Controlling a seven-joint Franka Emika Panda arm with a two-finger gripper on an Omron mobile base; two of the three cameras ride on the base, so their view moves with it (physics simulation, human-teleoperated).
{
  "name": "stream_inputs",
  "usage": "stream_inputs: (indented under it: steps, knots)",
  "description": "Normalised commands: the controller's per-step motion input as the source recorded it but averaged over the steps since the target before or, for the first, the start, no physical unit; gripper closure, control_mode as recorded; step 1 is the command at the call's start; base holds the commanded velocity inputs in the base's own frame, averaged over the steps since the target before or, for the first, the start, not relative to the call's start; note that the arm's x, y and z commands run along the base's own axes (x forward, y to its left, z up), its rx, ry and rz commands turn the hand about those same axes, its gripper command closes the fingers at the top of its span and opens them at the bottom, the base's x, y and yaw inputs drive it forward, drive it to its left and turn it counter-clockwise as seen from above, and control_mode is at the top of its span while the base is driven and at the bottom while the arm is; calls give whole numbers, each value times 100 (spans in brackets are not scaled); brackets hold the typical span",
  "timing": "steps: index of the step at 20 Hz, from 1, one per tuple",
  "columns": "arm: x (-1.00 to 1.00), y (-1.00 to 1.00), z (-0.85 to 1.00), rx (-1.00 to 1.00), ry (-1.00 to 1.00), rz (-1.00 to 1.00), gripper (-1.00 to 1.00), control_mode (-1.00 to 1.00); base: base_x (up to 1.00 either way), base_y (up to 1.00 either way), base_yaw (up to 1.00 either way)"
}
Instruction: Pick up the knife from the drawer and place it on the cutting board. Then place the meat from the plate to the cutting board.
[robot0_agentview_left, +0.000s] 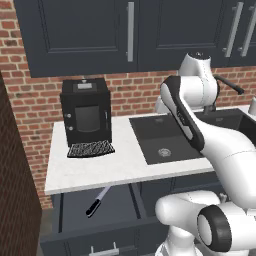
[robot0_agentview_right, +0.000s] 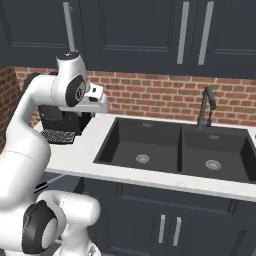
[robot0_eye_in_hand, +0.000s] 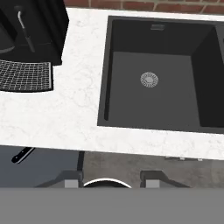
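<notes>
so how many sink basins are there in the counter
2. The left basin lies nearest the coffee machine; the right basin is beside it, below the faucet. Both appear empty, each with a round drain.

A home kitchen, rendered rather than filmed. Shown by a white marble-look counter (robot0_agentview_left: 100, 170) running along a red brick wall (robot0_agentview_right: 150, 95), with dark navy wall cabinets (robot0_agentview_left: 85, 35) above, fitted with silver bar handles. Set into the counter, a black double-bowl sink (robot0_agentview_right: 175, 150) with round drain strainers and a dark tap (robot0_agentview_right: 206, 107) at its back edge. At the counter's left end, against the brick, a black coffee machine (robot0_agentview_left: 86, 112) with a mesh drip tray at its foot. Below the counter's front edge, matching dark base cabinets (robot0_agentview_right: 165, 225) and an open drawer (robot0_agentview_left: 70, 215) holding a black-handled knife (robot0_agentview_left: 96, 202).
</notes>
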Motion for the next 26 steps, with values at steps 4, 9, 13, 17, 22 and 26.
stream_inputs:
  steps: [4, 9, 13, 17, 22, 26]
  knots:
    - [-3, 0, 0, 0, 0, 0, -100, -100, 0, 0, 0]
    - [-25, 0, -1, -1, 0, 0, -100, -100, 0, 0, 0]
    - [-8, -7, -8, -1, 0, 0, -100, 100, -16, -63, 4]
    - [0, 0, 0, 0, 0, 0, -100, 100, -9, -100, 10]
    - [0, 0, 0, 0, 0, 0, -100, 100, 0, -97, 30]
    - [0, 0, 0, 0, 0, 0, -100, 100, -1, -33, 75]
